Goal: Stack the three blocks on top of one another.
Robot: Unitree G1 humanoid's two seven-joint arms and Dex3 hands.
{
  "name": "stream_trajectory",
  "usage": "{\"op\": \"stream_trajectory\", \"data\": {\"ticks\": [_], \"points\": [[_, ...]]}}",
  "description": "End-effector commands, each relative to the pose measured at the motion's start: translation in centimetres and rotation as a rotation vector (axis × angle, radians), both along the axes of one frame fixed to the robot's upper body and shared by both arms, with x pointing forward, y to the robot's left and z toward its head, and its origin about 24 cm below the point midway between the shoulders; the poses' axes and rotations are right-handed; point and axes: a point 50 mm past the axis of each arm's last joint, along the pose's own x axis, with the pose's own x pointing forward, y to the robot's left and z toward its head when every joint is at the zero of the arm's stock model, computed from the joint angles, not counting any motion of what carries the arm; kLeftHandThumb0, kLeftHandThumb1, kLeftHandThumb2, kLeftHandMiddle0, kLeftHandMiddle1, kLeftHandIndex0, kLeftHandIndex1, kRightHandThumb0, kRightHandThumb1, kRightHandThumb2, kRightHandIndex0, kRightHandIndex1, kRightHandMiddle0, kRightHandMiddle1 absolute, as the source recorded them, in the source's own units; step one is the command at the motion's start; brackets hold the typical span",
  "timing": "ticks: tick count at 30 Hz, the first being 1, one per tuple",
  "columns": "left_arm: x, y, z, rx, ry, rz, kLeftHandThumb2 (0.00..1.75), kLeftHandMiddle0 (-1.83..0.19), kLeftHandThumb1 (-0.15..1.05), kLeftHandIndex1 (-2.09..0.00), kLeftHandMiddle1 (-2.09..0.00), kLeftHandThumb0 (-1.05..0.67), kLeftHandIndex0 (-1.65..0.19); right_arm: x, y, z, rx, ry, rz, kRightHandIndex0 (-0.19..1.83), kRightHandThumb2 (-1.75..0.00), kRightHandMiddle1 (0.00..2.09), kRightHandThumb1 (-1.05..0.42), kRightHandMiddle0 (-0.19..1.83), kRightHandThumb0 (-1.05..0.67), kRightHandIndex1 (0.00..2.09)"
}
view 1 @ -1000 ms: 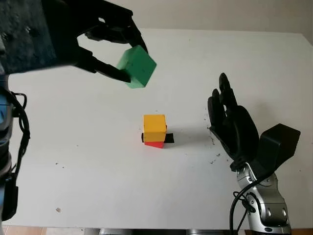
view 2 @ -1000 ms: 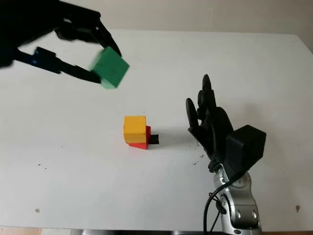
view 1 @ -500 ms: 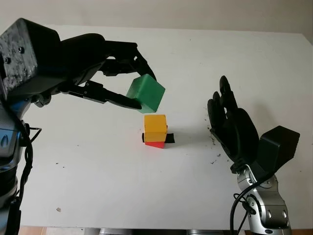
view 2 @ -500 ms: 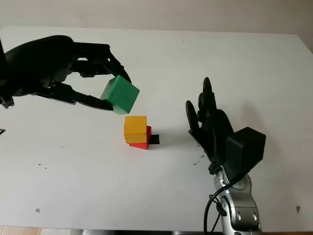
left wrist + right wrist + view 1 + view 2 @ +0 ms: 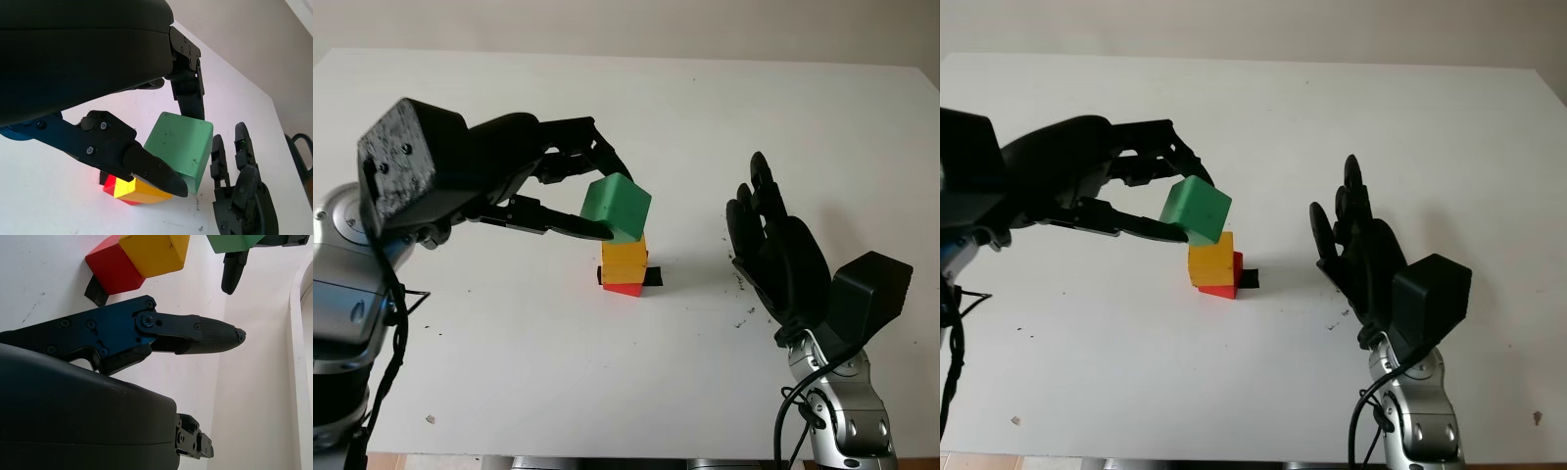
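- The yellow block sat on the red block near the middle of the white table, the two forming a short stack.
- A small black marker lay on the table, touching the red block on its right side.
- The left hand reached in from the left of the yellow block, its fingers closed around the green block.
- The green block was tilted, one corner down, directly above the yellow block; whether it touched the yellow block's top could not be told.
- One finger pressed the green block's near face, another its far face.
- The right hand stood to the right of the yellow block, well apart from it, open and holding nothing, palm turned toward the stack.
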Motion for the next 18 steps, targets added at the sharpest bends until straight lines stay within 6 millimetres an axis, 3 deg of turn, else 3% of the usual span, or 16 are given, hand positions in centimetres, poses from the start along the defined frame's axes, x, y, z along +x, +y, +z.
{"op": "stream_trajectory", "data": {"ticks": [1,18], "points": [[-0.2,-0.5,-0.2,-0.001,-0.021,-0.018,0.12,-0.22,1.05,-1.52,-0.04,-0.42,-0.26,-0.2,-0.2,0.5,-0.012,-0.019,-0.006,-0.19,-0.48,0.0,-1.05,-0.19,-0.7,0.0],[-0.3,-1.0,-1.6,-0.109,0.03,0.035,0.17,-0.23,1.05,-1.65,-0.05,-0.44,-0.2,-0.2,-0.3,0.5,-0.01,-0.015,-0.006,-0.19,-0.48,0.0,-1.05,-0.19,-0.69,0.0]]}}
